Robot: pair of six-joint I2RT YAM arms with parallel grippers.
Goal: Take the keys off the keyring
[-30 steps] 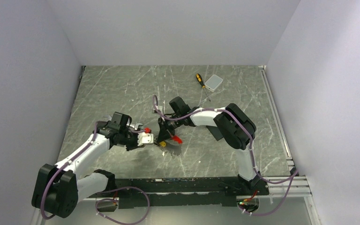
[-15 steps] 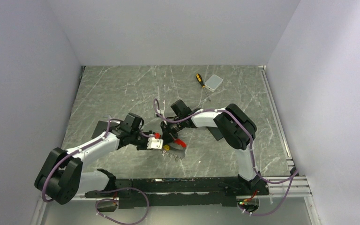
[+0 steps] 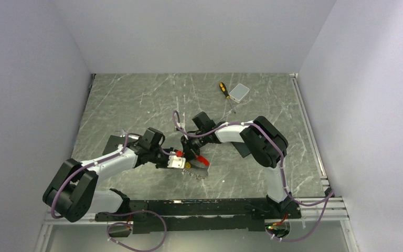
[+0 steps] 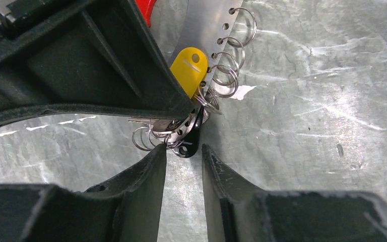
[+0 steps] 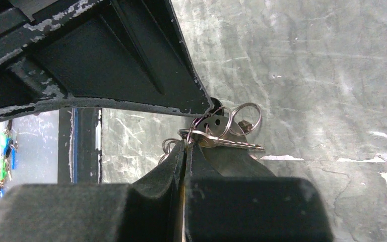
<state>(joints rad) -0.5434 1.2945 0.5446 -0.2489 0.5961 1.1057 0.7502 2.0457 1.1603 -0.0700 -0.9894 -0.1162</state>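
Where the two arms meet over the middle of the grey marbled table [image 3: 136,100], the keys [image 5: 228,143] and the keyring [image 4: 220,83] sit together in one bunch, a little nearer the arms' bases than the table's centre. The right gripper [image 5: 185,145] has its fingers pressed flat together, pinching the keys at the head end of a silvery one, with several thin wire rings looping out beside the tips; the left gripper [image 4: 183,151] faces it from the other side, its fingers [image 4: 146,186] standing a narrow way apart, with bare table showing in the gap. A small black tag [image 4: 190,138] sits right at the mouth of those jaws; whether either pad touches it I cannot tell. Beyond it a yellow tag [image 4: 189,68] rests against a silvery perforated strip [image 4: 201,25], and a row of rings is threaded through the holes along its edge. In the overhead view a red strip [image 3: 201,158] shows just beside the right gripper. Well apart, at the far side of the table, a yellow-handled screwdriver [image 3: 223,90] lies just beside a clear plastic box [image 3: 239,92].
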